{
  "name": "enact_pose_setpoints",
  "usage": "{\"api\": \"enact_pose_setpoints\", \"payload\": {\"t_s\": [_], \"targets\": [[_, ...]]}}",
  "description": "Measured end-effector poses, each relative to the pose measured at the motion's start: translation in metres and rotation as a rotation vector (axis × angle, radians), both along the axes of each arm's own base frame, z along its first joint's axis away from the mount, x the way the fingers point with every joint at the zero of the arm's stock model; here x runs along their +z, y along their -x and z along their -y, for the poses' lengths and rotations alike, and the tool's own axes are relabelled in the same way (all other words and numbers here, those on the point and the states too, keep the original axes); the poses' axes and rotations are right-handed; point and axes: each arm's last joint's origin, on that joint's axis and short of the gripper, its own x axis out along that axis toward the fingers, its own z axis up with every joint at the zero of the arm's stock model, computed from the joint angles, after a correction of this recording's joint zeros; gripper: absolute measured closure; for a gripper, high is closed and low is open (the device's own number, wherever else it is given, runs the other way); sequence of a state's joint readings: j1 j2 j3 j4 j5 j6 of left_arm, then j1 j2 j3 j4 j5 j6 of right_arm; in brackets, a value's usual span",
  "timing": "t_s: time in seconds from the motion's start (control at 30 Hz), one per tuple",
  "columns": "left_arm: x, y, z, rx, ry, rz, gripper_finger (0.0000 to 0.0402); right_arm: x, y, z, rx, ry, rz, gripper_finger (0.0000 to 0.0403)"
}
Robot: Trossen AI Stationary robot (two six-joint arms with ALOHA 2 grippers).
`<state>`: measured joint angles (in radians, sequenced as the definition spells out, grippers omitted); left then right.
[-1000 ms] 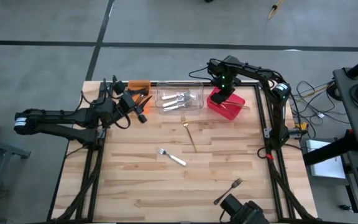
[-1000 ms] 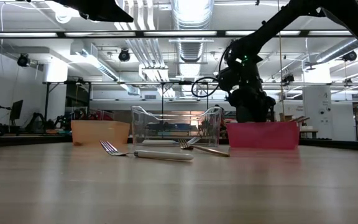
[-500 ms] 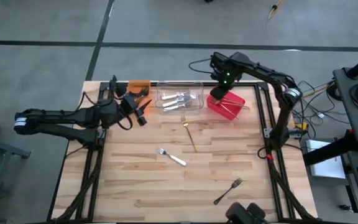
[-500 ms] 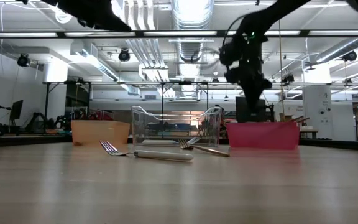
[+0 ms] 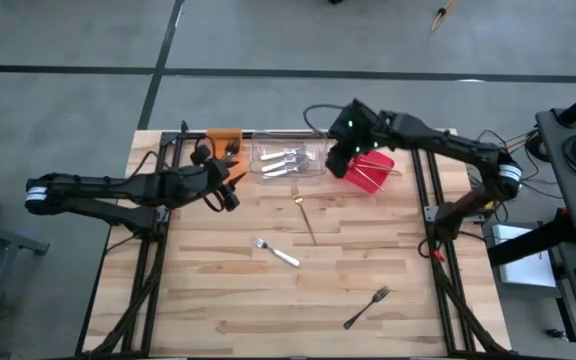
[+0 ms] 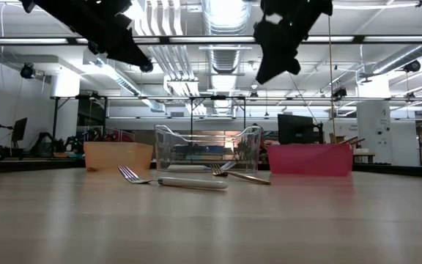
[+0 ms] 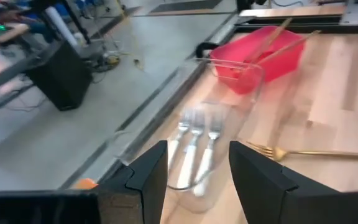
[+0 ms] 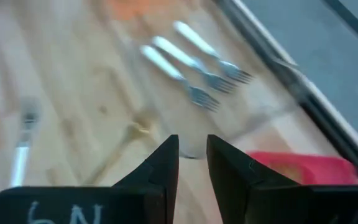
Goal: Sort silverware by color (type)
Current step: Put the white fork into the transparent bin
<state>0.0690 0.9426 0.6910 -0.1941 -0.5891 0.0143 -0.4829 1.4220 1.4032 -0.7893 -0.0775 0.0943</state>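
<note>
Three pieces lie flat on the wood: a gold fork [image 5: 305, 215], a silver fork with a white handle [image 5: 276, 252] and a dark fork [image 5: 368, 307] near the near edge. Three silver forks [image 5: 288, 159] lie in the clear bin [image 5: 313, 170], gold pieces in the red bin [image 5: 378, 180], dark ones in the orange bin [image 5: 223, 135]. My left gripper [image 5: 230, 190] [image 7: 197, 180] hovers open, near of the orange bin. My right gripper [image 5: 341, 152] [image 8: 192, 162] hangs high between the clear and red bins, narrowly open and empty.
The three bins stand in a row along the far edge, seen in the low view as orange [image 6: 118, 155], clear [image 6: 207, 149] and red [image 6: 310, 158]. Black frame rails run along the table's left and right sides. Bare wood lies across the middle and near-left of the table.
My right gripper has risen out of the red bin and swung up and toward the table's left, over the gap between the red and clear bins. My left gripper has sunk lower, still by the orange bin. The silverware on the table has stayed put.
</note>
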Motion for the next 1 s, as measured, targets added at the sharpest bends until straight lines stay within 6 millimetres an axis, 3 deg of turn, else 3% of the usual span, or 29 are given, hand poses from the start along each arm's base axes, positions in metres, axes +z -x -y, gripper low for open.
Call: {"api": "enact_pose_setpoints", "payload": {"t_s": [0.27, 0.53, 0.77, 1.0], "targets": [[-0.008, -0.010, 0.007, -0.237, 0.170, -0.003, 0.0248, -0.014, -0.015, -0.060, 0.188, 0.032, 0.099, 0.0335], [-0.028, -0.037, 0.026, -0.436, 0.412, 0.003, 0.0248, -0.046, -0.028, -0.105, 0.329, 0.026, 0.133, 0.0334], [-0.061, -0.052, 0.057, -0.469, 0.524, -0.145, 0.0248, -0.078, -0.027, -0.136, 0.432, 0.023, 0.161, 0.0337], [-0.089, -0.060, 0.079, -0.362, 0.578, -0.218, 0.0248, -0.088, -0.029, -0.147, 0.496, 0.072, 0.249, 0.0344]]}}
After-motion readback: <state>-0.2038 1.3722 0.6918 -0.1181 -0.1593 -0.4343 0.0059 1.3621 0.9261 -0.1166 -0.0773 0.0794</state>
